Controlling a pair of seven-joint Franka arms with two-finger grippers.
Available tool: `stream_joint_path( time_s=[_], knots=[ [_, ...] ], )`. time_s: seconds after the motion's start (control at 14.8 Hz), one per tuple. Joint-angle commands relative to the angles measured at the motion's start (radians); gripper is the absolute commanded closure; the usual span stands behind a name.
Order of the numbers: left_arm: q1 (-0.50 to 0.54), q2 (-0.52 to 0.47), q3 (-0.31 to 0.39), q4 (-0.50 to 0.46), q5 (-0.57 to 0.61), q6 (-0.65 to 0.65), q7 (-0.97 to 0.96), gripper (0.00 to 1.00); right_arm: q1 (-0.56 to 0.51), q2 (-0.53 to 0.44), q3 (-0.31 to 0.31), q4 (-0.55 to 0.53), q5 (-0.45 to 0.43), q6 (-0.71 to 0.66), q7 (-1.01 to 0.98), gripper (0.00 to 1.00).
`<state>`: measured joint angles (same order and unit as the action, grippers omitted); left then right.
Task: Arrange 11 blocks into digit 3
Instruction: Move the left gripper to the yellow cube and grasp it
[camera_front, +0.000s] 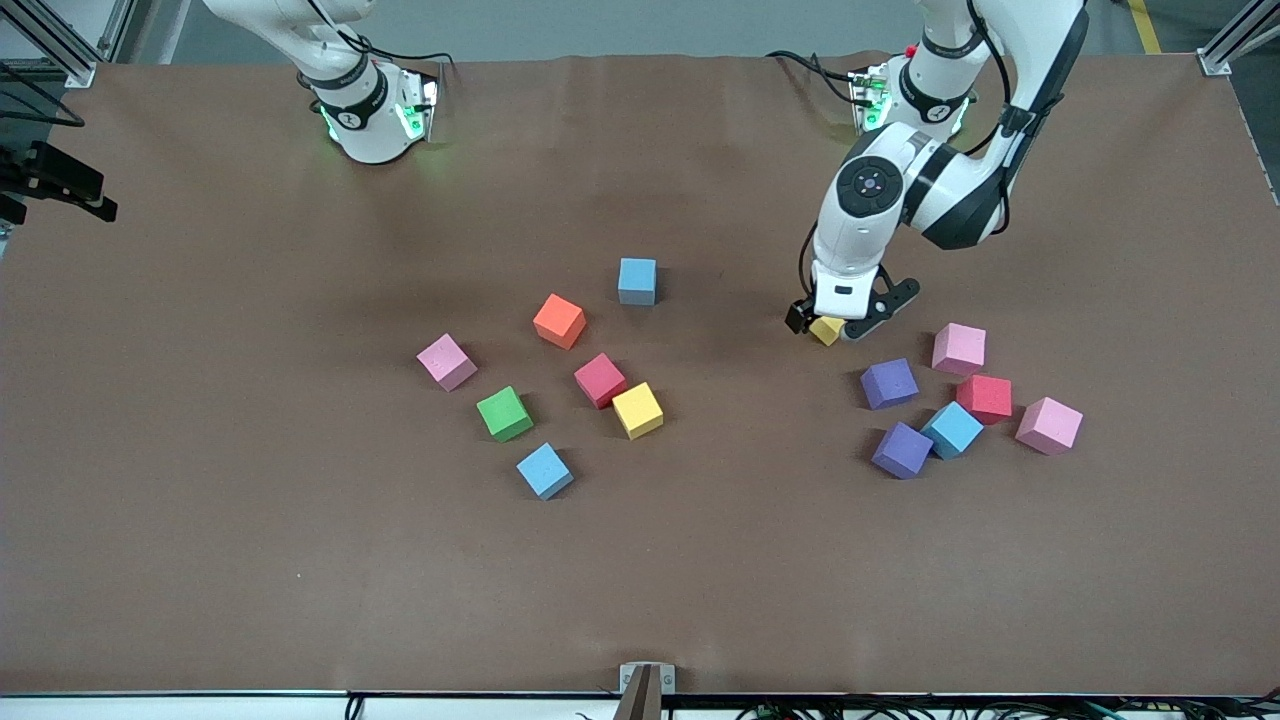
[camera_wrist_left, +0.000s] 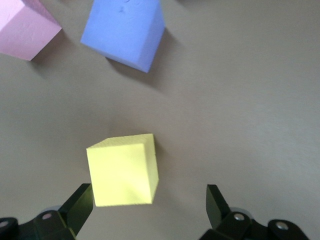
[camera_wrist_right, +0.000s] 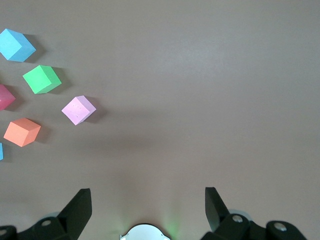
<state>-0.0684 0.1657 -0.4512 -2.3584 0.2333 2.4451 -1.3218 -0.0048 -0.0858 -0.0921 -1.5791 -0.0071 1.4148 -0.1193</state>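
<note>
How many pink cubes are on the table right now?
3: one pink cube beside the green cube; two toward the left arm's end, one touching the red cube, one nearer the camera.

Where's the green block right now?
In the front view the green block sits on the table toward the right arm's end, between the pink block and the red block.

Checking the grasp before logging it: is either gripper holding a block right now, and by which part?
Nothing is held. The left gripper is open above the yellow block, fingers clear of its sides. The right gripper waits open over bare table.
</note>
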Motion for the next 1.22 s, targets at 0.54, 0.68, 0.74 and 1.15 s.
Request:
stream_joint_path(
  time_s=[0.54, 0.68, 0.74, 1.15],
  knots=[
    [0.073, -0.012, -0.009, -0.134, -0.019, 0.152, -0.007, 0.00, -0.029, -0.025, 0.032, -0.016, 0.003, 0.003, 0.012, 0.00],
    [0.087, -0.003, -0.009, -0.139, -0.019, 0.153, -0.008, 0.00, -0.026, -0.025, 0.032, -0.018, 0.003, -0.002, 0.012, 0.00],
    [0.087, 0.009, -0.009, -0.139, -0.019, 0.153, -0.010, 0.00, -0.024, -0.026, 0.032, -0.018, 0.003, -0.002, 0.012, 0.00],
    [0.087, 0.070, -0.009, -0.137, -0.019, 0.247, -0.069, 0.00, -0.021, -0.028, 0.032, -0.022, 0.004, -0.010, 0.015, 0.00]
  ],
)
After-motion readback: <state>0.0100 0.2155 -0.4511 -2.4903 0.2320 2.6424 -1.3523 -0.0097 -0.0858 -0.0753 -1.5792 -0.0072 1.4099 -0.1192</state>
